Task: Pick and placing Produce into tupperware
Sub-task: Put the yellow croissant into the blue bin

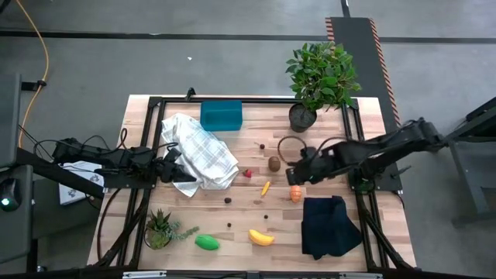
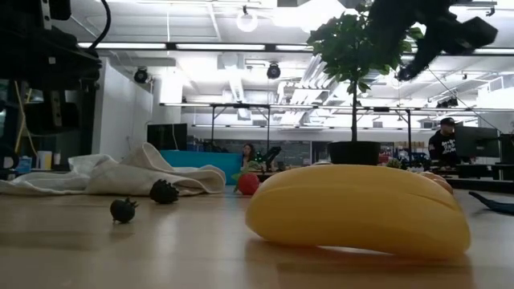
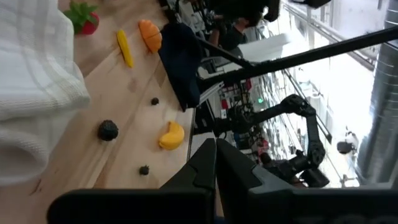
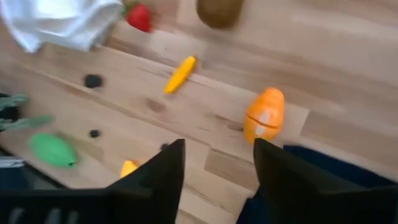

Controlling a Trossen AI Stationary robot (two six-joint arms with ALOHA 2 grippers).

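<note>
The teal tupperware [image 1: 221,115] stands by the far edge, next to the white checked cloth [image 1: 200,153]. Produce lies scattered on the table: orange carrot [image 1: 296,193], brown kiwi [image 1: 274,163], red strawberry [image 1: 248,173], a small yellow piece [image 1: 266,187], banana [image 1: 261,237], green oval [image 1: 206,242] and dark berries [image 1: 228,200]. My right gripper [image 1: 297,175] hovers open just far of the carrot [image 4: 265,115]; its fingers frame bare wood [image 4: 217,168]. My left gripper [image 1: 184,177] sits shut at the cloth's near-left edge; its fingers [image 3: 214,158] hold nothing.
A black folded cloth [image 1: 329,225] lies near-right of the carrot. A leafy bush in a dark pot [image 1: 319,77] stands at the far right. A spiky green plant [image 1: 160,229] sits near left. Bare wood lies around the table's middle.
</note>
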